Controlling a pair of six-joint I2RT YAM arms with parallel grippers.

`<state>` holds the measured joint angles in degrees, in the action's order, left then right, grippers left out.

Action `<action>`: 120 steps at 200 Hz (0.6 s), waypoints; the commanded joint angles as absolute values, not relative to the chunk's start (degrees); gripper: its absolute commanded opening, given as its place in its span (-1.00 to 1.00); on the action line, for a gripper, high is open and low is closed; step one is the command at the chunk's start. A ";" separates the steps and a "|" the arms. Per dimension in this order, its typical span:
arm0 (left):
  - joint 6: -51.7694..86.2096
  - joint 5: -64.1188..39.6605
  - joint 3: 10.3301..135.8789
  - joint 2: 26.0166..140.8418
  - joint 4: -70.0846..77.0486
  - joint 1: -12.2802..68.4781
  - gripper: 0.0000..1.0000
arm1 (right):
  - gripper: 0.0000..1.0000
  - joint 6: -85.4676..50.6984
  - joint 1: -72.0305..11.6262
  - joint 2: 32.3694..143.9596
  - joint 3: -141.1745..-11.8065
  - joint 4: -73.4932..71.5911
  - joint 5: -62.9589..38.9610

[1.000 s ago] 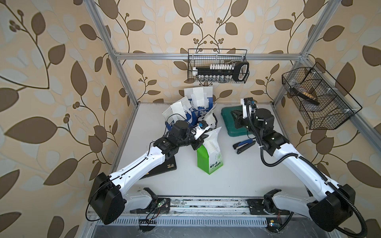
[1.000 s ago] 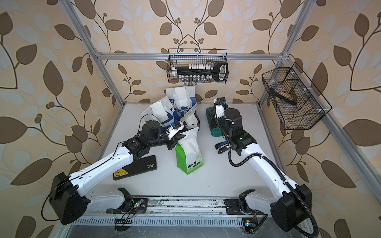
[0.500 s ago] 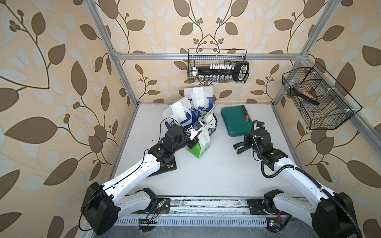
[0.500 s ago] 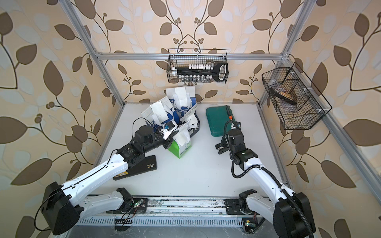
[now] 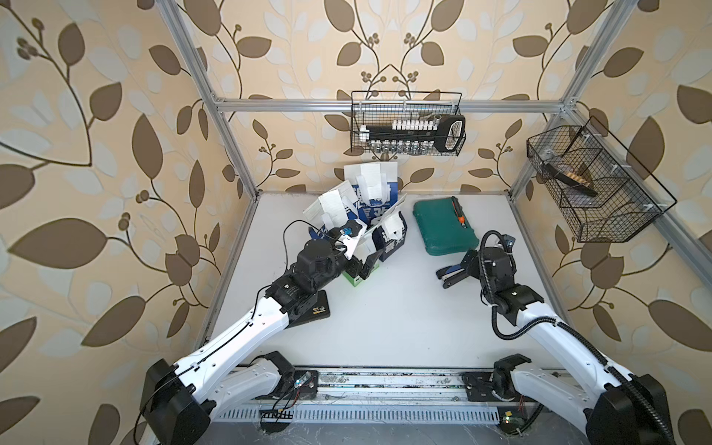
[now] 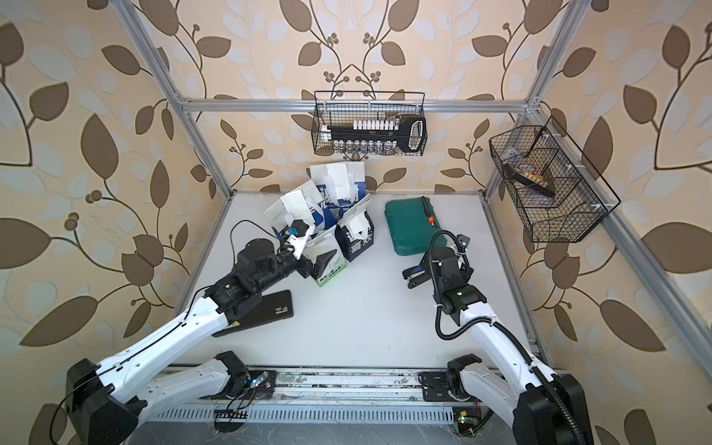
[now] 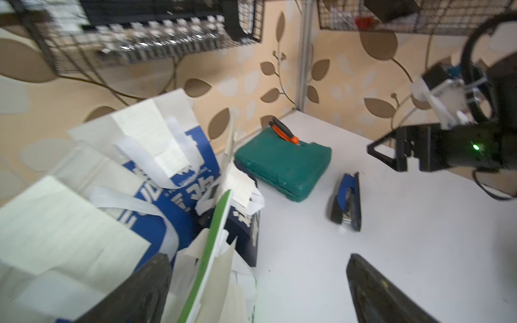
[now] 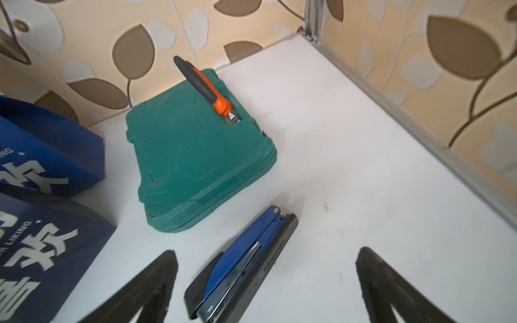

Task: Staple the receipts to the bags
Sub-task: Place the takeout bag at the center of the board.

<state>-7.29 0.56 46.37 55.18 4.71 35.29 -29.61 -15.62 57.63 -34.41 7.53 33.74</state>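
Four bags cluster at the back left: two large blue-and-white bags (image 5: 375, 200) (image 6: 308, 215), a small navy bag (image 5: 393, 240) (image 6: 356, 240) and a small white-and-green bag (image 5: 356, 275) (image 6: 327, 266) (image 7: 215, 246). Pale receipts (image 5: 332, 201) (image 6: 334, 174) (image 7: 148, 123) lie against their tops. My left gripper (image 5: 362, 266) (image 6: 316, 266) (image 7: 257, 293) is open, its fingers either side of the white-and-green bag's top. A blue-and-black stapler (image 5: 449, 275) (image 6: 414, 277) (image 8: 243, 265) lies on the table beyond and below the wide-open fingers of my right gripper (image 5: 460, 269) (image 8: 268, 288).
A flat green case (image 5: 443, 227) (image 8: 195, 156) with an orange-and-black tool (image 5: 458, 212) on it sits behind the stapler. A black flat device (image 6: 266, 312) lies under my left arm. Wire baskets hang on the back wall (image 5: 406, 123) and right wall (image 5: 593, 185).
The left arm carried the white-and-green bag back against the other bags and its jaws opened wide. The right arm came down from above the green case toward the stapler and opened.
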 commanded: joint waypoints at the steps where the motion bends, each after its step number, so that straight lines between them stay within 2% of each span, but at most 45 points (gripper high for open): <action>1: -1.89 18.21 47.98 50.05 3.86 35.40 0.98 | 0.99 -17.14 -15.47 58.89 -31.53 -1.28 41.65; 35: 3.77 33.92 44.46 43.55 -4.40 33.68 0.98 | 0.99 -9.72 -15.29 67.23 -27.13 -16.37 41.42; 59: 11.05 39.60 41.40 39.34 -10.76 30.66 0.98 | 0.99 -6.86 -15.25 76.34 -26.45 -25.00 42.64; 68: 11.74 41.80 39.65 38.40 -11.43 29.87 0.98 | 0.99 -4.01 -15.17 78.92 -25.10 -31.99 41.64; 80: 12.89 45.13 37.74 38.21 -13.01 28.41 0.98 | 0.99 -1.81 -15.18 79.80 -25.54 -32.98 36.99; 103: 14.68 46.42 35.54 40.58 -15.13 23.52 0.98 | 0.99 4.43 -15.30 80.16 -23.21 -39.52 29.59; 114: 14.62 45.19 34.09 42.00 -13.39 21.01 0.98 | 0.99 6.89 -14.46 82.86 -19.66 -49.00 25.15; 120: 14.42 44.11 33.20 42.90 -12.10 19.71 0.98 | 0.99 6.70 -13.89 84.55 -18.83 -53.24 26.44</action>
<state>11.66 41.69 35.48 40.42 -12.71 23.88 0.23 -15.14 80.68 -23.20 -34.65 32.56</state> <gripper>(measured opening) 0.990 0.996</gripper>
